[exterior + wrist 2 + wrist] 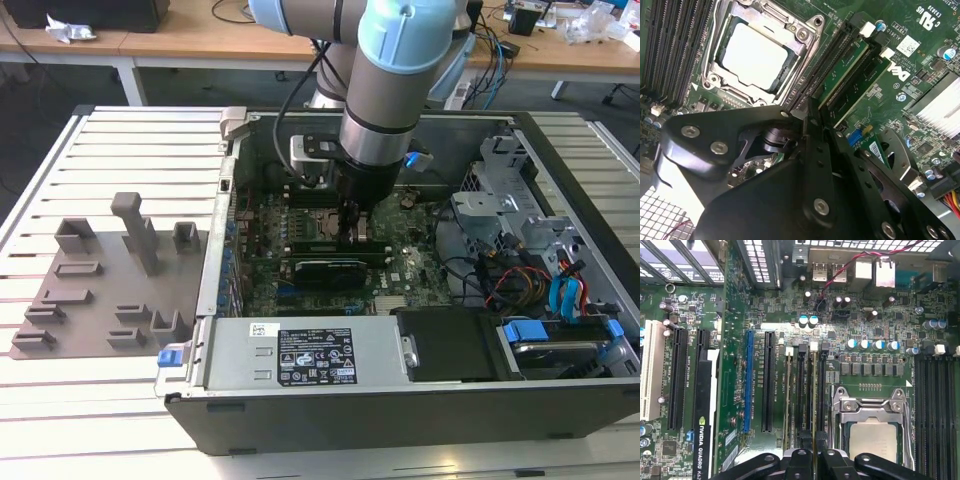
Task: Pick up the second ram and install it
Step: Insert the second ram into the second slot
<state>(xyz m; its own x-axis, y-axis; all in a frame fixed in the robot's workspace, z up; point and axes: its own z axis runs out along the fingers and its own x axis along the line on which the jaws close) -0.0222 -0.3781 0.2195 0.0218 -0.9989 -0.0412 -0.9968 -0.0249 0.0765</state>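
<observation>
Here the gripper (352,232) is pressing down beside the processor socket (871,427), fingers clamped together on the second ram (814,395). Seating it well means keeping the stick upright over its slot and pushing evenly.

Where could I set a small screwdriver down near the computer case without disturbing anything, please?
The slatted table is bare beyond the grey fixture plate, toward the exterior view's left, and also in front of the case. Inside the case it is crowded: the arm's gripper sits over the motherboard, with cables packed at the exterior view's right.
</observation>
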